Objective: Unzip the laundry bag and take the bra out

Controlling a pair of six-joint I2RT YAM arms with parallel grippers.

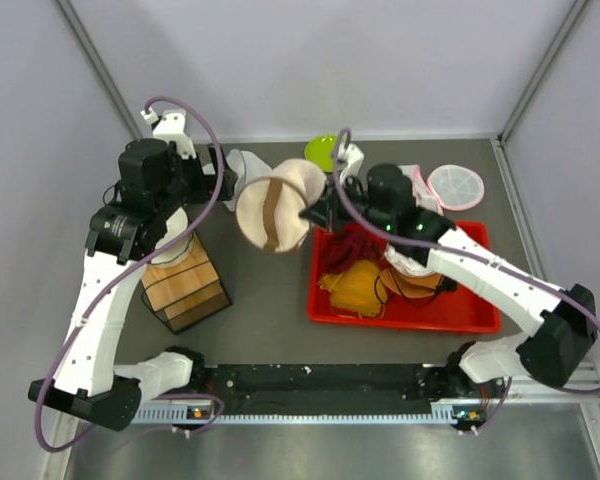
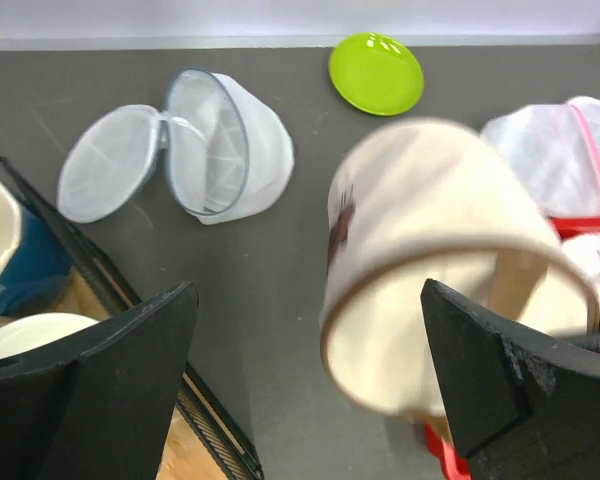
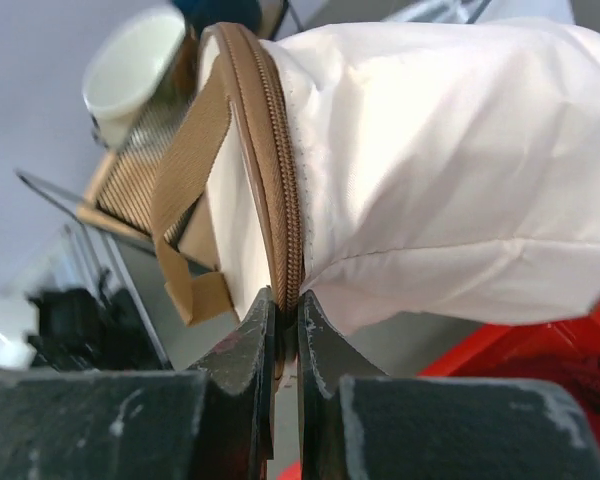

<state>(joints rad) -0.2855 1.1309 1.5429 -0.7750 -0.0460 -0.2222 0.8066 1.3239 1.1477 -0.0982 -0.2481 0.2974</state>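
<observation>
Cream soft cloth, the laundry bag (image 1: 273,213) hangs beside the red tray (image 1: 410,322); only the right wrist view shows the right gripper (image 3: 285,310) pinching its toothed brown zipper rim (image 3: 283,200); the left gripper (image 2: 308,295) stands spread

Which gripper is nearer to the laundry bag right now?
Right. The right gripper is shut on the zipper edge of the laundry bag, touching it. The left gripper hangs open beside the bag, gripping nothing.

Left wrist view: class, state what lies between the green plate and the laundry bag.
Nothing lies there. Only bare dark tabletop separates the green plate from the laundry bag, as the left wrist view shows.
</observation>
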